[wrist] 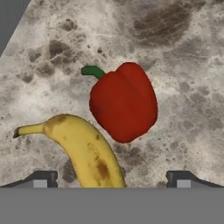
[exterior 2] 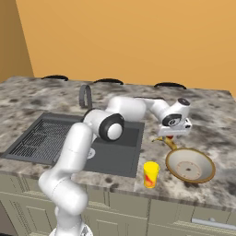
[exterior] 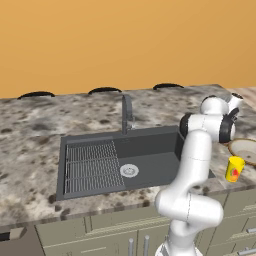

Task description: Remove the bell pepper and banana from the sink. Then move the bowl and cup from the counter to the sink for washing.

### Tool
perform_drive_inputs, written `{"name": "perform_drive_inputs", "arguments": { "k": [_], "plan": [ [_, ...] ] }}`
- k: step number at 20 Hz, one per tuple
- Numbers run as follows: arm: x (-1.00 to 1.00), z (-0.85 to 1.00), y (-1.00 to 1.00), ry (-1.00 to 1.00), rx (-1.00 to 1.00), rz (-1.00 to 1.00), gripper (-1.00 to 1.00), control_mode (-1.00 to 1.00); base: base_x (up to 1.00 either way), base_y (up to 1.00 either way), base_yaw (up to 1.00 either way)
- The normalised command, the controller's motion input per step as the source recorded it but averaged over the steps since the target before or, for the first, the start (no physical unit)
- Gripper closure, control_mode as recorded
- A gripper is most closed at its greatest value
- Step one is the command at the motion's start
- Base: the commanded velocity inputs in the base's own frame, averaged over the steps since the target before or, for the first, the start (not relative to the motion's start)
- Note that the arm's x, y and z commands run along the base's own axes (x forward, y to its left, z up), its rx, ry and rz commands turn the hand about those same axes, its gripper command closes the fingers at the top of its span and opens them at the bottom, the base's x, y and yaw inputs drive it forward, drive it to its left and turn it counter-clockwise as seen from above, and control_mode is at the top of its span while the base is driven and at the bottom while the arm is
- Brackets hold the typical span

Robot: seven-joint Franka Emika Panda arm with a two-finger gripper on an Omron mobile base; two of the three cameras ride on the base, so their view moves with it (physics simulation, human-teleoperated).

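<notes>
Produce out of the basin, dishes waiting.
Dark grey rectangular sink (exterior: pixel 150 150) lies bare; curved yellow banana (wrist: pixel 85 148) and glossy red bell pepper (wrist: pixel 124 106) rest on speckled stone counter (wrist: pixel 183 52) under the wide-open gripper (wrist: pixel 111 179), apparently just released; yellow tapered cup (exterior 2: pixel 150 174) and shallow beige bowl (exterior 2: pixel 190 168) stand rightmost.

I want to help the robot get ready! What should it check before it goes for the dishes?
1. Glossy red bell pepper out of the sink, lying on the speckled stone counter: ok.
2. Curved yellow banana out too, on the counter next to the pepper: ok.
3. Gripper open, with nothing between its fingertips: ok.
4. Dark grey sink has free room on its floor for dishes: ok.
5. Wide beige bowl upright on the counter: ok.
6. Small yellow cup upright near the counter's front edge: ok.
</notes>
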Motion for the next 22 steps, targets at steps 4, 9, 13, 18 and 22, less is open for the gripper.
{"name": "perform_drive_inputs", "arguments": {
  "k": [4,9,13,18,22],
  "plan": [
    [-0.18,0.34,0.0,-0.03,-0.01,-0.14,-1.0,-1.0,0.0,0.0,0.0],
    [-0.23,0.35,0.0,-0.02,-0.04,-0.15,-1.0,-1.0,0.0,0.0,0.0],
    [-0.31,0.33,0.02,0.0,-0.01,-0.14,-1.0,-1.0,0.0,0.0,0.0],
    [-0.41,0.24,0.05,0.0,-0.01,-0.1,-1.0,-1.0,0.0,0.0,0.0],
    [-0.44,0.19,0.11,0.0,-0.05,-0.12,-1.0,-1.0,0.0,0.0,0.0]
  ]
}}
